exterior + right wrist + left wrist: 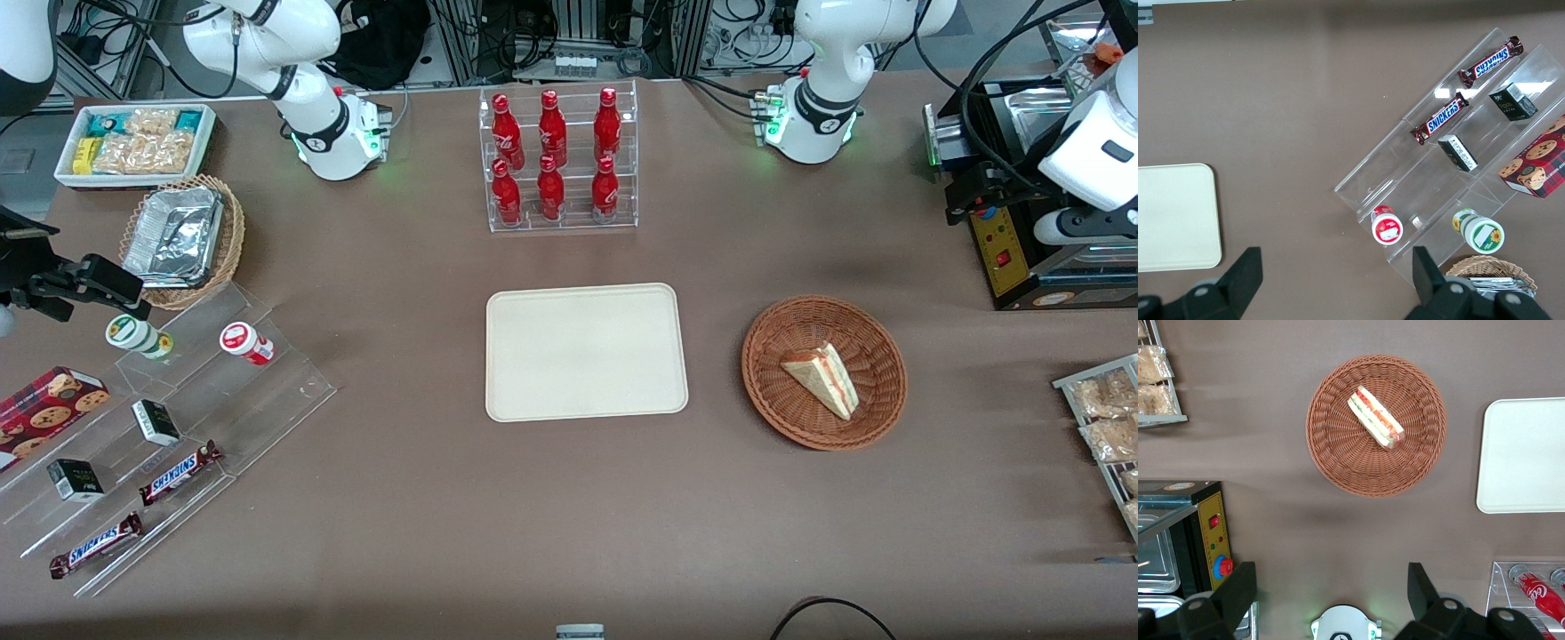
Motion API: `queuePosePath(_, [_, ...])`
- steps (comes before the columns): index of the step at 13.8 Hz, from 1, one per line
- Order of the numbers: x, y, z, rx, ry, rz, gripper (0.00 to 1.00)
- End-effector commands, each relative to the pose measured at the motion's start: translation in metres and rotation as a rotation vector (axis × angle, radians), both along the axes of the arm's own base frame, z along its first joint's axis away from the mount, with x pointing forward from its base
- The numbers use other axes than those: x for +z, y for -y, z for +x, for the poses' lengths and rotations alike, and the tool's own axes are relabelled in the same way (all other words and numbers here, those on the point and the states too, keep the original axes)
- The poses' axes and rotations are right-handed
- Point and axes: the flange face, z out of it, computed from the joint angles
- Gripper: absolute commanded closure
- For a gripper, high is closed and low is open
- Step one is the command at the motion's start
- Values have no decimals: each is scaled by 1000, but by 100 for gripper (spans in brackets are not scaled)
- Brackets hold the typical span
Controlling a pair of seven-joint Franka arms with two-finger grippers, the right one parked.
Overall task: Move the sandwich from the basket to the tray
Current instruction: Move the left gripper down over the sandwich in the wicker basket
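The sandwich [822, 380] [1375, 417], a white wedge with red and green layers, lies in the round reddish-brown wicker basket [773, 391] [1338, 453]. The cream tray [586, 351] [1521, 457] lies flat beside the basket, toward the parked arm's end, with nothing on it. My gripper [1331, 590] hangs high above the table near the working arm's base, farther from the front camera than the basket. It is open wide, with nothing between its black fingers [1238, 592].
A rack of red bottles [557, 160] stands farther from the front camera than the tray. A black and yellow oven [1009, 240] sits at the working arm's end, with packets on a wire rack [1102, 418] nearer the camera. Snack shelves [160, 436] lie toward the parked arm's end.
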Motion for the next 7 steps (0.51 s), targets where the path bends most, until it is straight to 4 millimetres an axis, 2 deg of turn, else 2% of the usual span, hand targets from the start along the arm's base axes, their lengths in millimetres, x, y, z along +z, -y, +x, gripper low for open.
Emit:
queuePosePath(1, [7,-3,-2,-3,15,-14,0])
queuePosePath(3, [-2,-6,4,3,3,-15,0])
queuePosePath(7, [-61,-2,40,-4,-53,-15,0])
